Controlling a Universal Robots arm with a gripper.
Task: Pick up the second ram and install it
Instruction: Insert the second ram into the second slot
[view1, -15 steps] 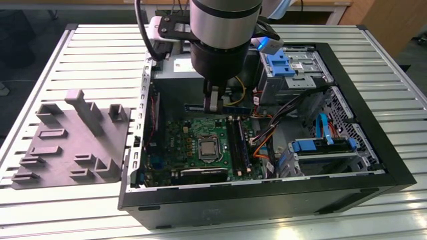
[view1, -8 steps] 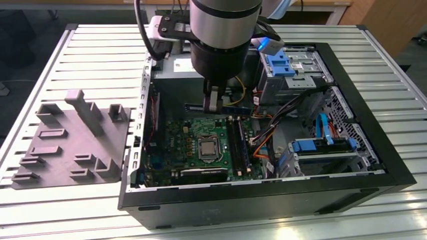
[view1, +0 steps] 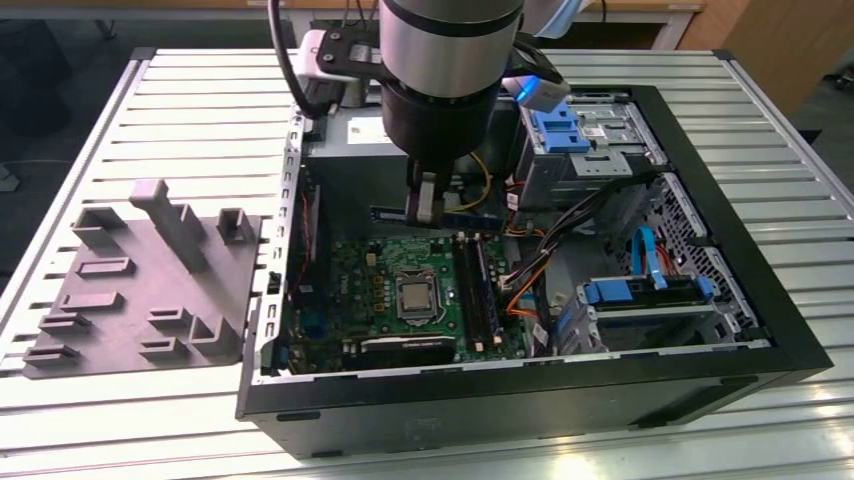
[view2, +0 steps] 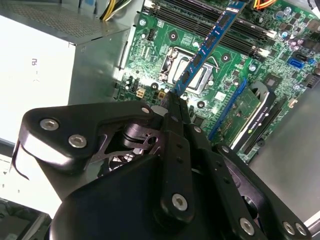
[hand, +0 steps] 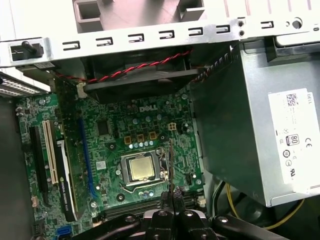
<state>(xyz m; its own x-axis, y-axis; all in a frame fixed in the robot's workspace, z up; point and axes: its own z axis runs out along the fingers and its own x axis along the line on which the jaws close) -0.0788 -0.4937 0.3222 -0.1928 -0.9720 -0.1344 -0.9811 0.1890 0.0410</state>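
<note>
the gripper (view2: 173, 101) is clamped near the middle of the second ram (view2: 207, 47). it holds the stick above the green motherboard (view1: 358, 290), near the motherboard's processor (hand: 141, 167), inside the open computer case (view1: 534, 395).

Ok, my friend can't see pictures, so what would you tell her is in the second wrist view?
A black gripper holds the second ram, a thin blue stick, in the air above a green motherboard inside a computer. The board's long black sockets run near the stick's far end, and a grey metal box stands beside the board.
</note>
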